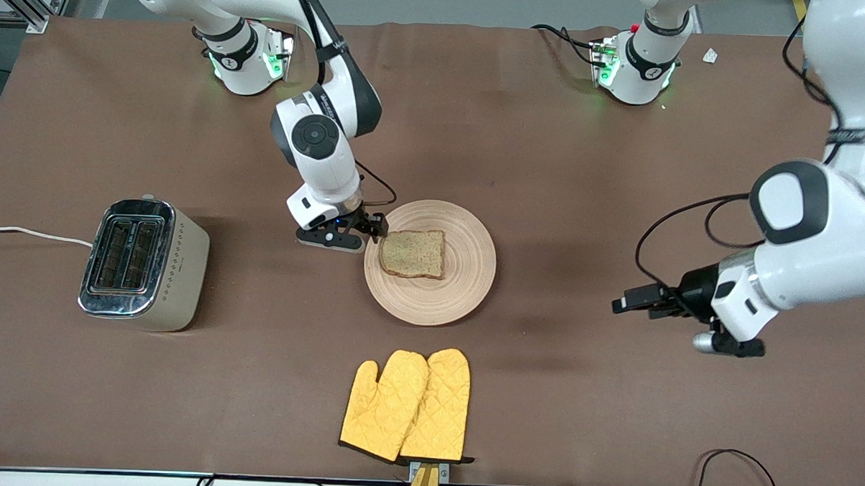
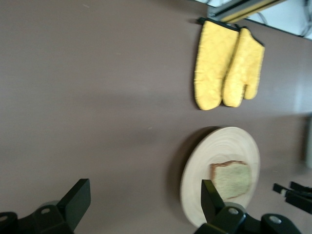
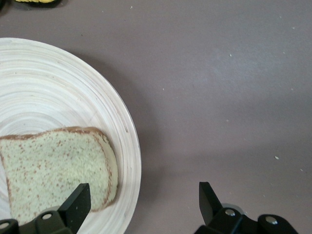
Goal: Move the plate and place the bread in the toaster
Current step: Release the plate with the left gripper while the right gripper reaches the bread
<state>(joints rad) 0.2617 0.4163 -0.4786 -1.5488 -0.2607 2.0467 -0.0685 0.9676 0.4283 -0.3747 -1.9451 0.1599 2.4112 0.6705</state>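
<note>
Round tan wooden plate (image 1: pixel 438 286) mid-table, brown speckled bread (image 1: pixel 413 254) slice laid flat on it, cream chrome-topped toaster (image 1: pixel 144 264) upright toward right arm's end, slots empty.

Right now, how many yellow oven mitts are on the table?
2. The two oven mitts lie side by side, overlapping, at the table edge nearest the front camera, nearer to it than the plate. None seems hidden.
</note>
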